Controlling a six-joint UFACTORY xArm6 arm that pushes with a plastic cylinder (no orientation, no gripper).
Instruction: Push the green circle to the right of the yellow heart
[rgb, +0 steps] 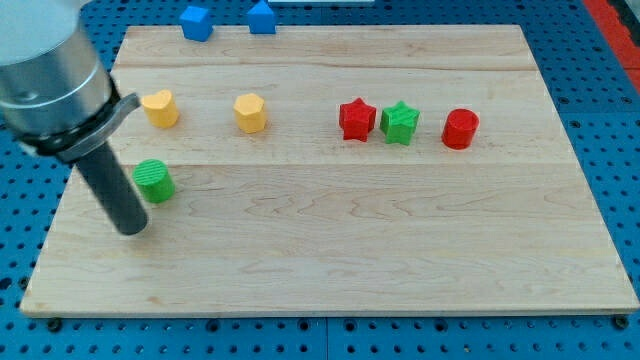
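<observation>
My tip (133, 229) sits on the board (330, 250) just left of the green circle (154, 181) and a bit nearer; can't tell if it's actually touching it. There's no claw here, just a plain rod holding nothing, so nothing to open or close. The rod's upper part and the grey housing get cut off at the top-left corner.

The green circle is at the left side, a little nearer than the yellow heart (160, 108), which sits far-left. Right of the heart is another yellow block (250, 113), shape hard to make out, maybe a hexagon. Further right, in a row: red star (357, 119), green star (400, 123) just beside it, then a red cylinder (461, 129). Two blue blocks (197, 22) (262, 18) sit at the far edge, the right one clipped by the frame.
</observation>
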